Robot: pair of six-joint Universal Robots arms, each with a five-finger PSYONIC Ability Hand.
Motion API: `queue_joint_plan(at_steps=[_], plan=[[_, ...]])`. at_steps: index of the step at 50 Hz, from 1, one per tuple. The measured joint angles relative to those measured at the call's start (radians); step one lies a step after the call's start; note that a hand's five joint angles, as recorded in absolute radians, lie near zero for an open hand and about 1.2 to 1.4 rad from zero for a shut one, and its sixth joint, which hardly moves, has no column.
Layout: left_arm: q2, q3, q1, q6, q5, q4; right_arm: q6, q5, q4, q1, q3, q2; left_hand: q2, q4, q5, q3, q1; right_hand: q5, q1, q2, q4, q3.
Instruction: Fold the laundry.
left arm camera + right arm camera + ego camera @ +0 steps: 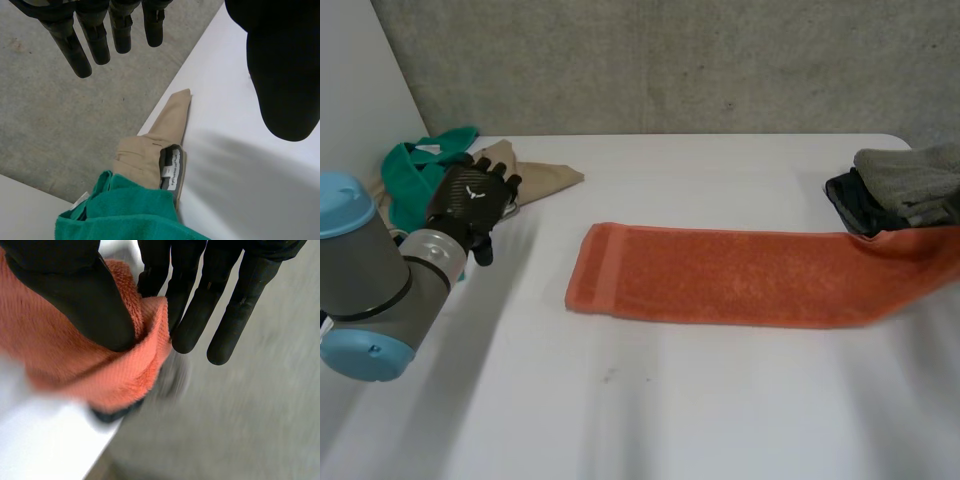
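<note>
An orange towel (740, 277) lies folded into a long strip across the middle of the white table (670, 410). Its right end is lifted off the table. In the right wrist view my right hand (100, 300) pinches that end of the orange towel (75, 365) between its thumb and fingers. My left hand (470, 205) hovers at the table's left side, above a tan garment (535, 180) and a green cloth (415, 165). Its fingers (95, 30) are straight and hold nothing, with the tan garment (160, 140) and green cloth (130, 215) below them.
A stack of folded grey and dark cloths (905, 185) sits at the table's right edge, just behind the towel's lifted end. A concrete wall (670, 60) stands behind the table.
</note>
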Motion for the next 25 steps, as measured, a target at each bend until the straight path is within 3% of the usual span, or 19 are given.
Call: queue_joint_plan(at_steps=[8,13,19,21,23,25], plan=[[0.069,-0.029,0.003,-0.053,-0.001,0.0,0.046,-0.159,-0.166,0.377,-0.068,0.005,0.0,0.0,0.0,0.0,0.0,0.009,0.0,0.0,0.001,0.001],[0.096,-0.054,0.002,-0.079,0.0,0.0,0.046,-0.346,-0.288,0.635,-0.098,0.119,0.0,0.0,0.0,0.0,0.0,0.012,0.0,0.0,0.001,0.001],[0.099,-0.07,-0.003,-0.086,0.0,0.0,0.039,-0.456,-0.321,0.771,-0.143,0.266,0.0,0.0,0.0,0.0,0.0,0.014,0.0,0.0,0.001,0.001],[0.096,-0.072,-0.006,-0.086,0.0,0.001,0.038,-0.47,-0.322,0.796,-0.157,0.308,0.0,0.0,0.0,0.0,0.0,-0.084,-0.012,-0.103,-0.124,-0.119],[0.089,-0.07,-0.011,-0.086,0.0,0.003,0.042,-0.456,-0.32,0.822,-0.174,0.35,0.0,0.0,0.0,0.0,0.0,-0.558,-0.481,-0.576,-0.584,-0.578],[0.086,-0.067,-0.015,-0.086,-0.001,0.005,0.049,-0.432,-0.318,0.826,-0.176,0.352,0.0,0.0,0.0,0.0,0.0,-0.736,-0.651,-0.768,-0.774,-0.767]])
